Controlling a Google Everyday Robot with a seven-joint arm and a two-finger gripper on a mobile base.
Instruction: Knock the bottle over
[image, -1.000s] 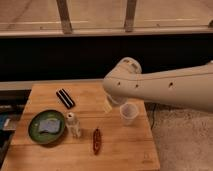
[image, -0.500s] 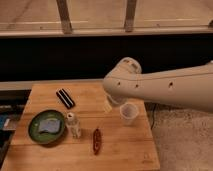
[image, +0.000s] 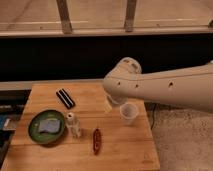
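The bottle (image: 73, 125) is small, slim and clear with a white cap. It stands upright on the wooden table (image: 120, 147), just right of a green plate (image: 36, 131). My white arm reaches in from the right over the table's back right part. My gripper (image: 111, 104) hangs below the arm's bulky wrist, mostly hidden by it, to the right of and behind the bottle and well apart from it. A wider clear cup (image: 129, 113) with no cap stands just right of the gripper.
The green plate holds a pale blue-grey item (image: 50, 125). A black rectangular object (image: 65, 98) lies at the back left. A reddish-brown elongated object (image: 96, 141) lies in front, right of the bottle. A dark wall and window frame rise behind the table.
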